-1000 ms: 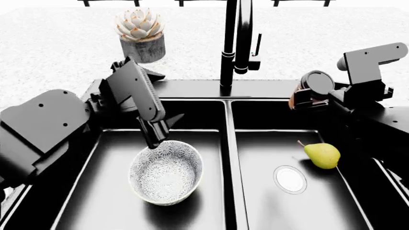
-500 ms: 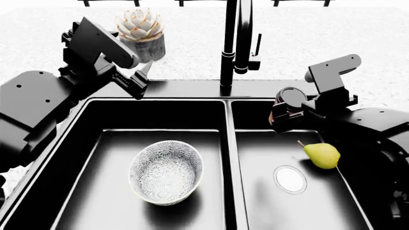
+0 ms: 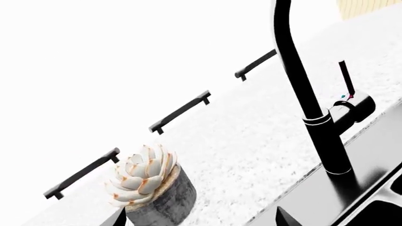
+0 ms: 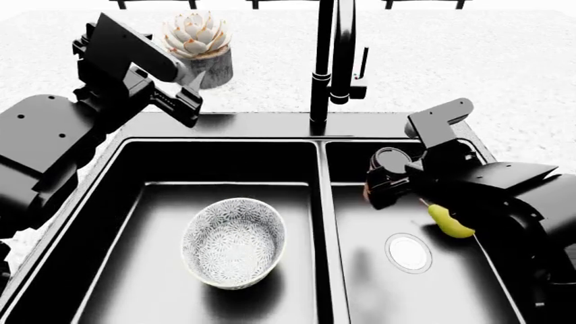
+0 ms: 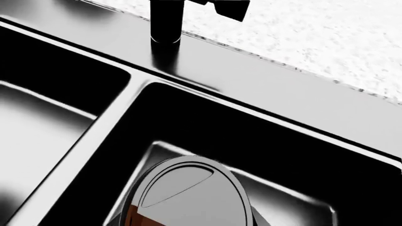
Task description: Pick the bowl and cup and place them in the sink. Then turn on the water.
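Bowl: the patterned bowl lies in the left basin of the sink, tipped slightly onto its side, with nothing touching it.

Cup: the cup is held above the right basin near its back wall, tilted; the silver-grey lid fills the lower part of the right wrist view, with a strip of orange-brown paper showing under it.

Right gripper: the right gripper is clamped around the cup, its fingers dark against the black sink, so their exact contact is hard to make out.

Left gripper: the left gripper hangs over the counter at the sink's back left corner, just beside the plant pot; two finger tips show apart at the edge of the left wrist view, so the fingers are spread and hold nothing.

Faucet: the tall black faucet stands behind the centre divider, its lever upright at the side.

Pear: a yellow pear lies in the right basin, partly hidden by the right arm, near the round silver drain.
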